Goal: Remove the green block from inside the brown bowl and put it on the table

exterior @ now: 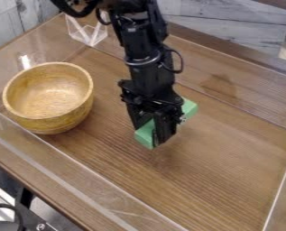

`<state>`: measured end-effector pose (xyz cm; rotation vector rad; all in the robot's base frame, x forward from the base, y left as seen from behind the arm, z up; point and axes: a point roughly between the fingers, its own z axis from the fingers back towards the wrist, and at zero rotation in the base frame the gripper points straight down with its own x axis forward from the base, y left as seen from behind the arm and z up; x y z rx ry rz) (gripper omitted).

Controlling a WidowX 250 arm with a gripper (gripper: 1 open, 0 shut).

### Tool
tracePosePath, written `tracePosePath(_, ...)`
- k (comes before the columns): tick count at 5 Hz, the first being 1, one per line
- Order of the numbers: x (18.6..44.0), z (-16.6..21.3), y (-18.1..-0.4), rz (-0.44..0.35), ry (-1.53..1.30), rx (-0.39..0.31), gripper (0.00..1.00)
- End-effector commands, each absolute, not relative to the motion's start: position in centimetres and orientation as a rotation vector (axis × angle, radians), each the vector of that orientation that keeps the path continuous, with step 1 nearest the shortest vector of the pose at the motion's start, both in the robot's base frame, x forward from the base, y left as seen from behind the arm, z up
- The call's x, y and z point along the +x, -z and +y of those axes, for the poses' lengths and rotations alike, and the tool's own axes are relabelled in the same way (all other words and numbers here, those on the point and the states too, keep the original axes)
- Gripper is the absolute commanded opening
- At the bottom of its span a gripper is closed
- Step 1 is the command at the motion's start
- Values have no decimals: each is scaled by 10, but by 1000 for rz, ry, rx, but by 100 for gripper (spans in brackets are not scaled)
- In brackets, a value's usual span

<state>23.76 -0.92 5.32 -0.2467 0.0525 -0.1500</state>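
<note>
A glossy wood-grain table (229,171) fills most of the view, w/ a low clear plastic rim along its edges; the far corners and right side are cut off by the frame. The black robot arm (139,41) descends from the top centre, its base and upper links out of shot. Left of the arm sits the brown bowl (46,97), upright, round, its tan inside showing only bare grain. The bowl stands well apart from the gripper (153,135), which points steeply down at mid-table, fingers drawn narrow and clamped on the green block (143,137). The block is outside the bowl, low over the tabletop; only its lower left end and a sliver at the upper right show, the middle hidden behind the black fingers. Whether its underside touches the wood can't be made out. A clear plastic piece (85,34) behind the arm is partly blocked, shape unclear.
</note>
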Motion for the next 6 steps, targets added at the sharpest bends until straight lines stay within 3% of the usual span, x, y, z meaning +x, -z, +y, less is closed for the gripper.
tracePosePath(1, 251, -5, -64, -5, 142, -242, 0)
tracePosePath(6, 256, -2, -61, -2, 137, -259, 0)
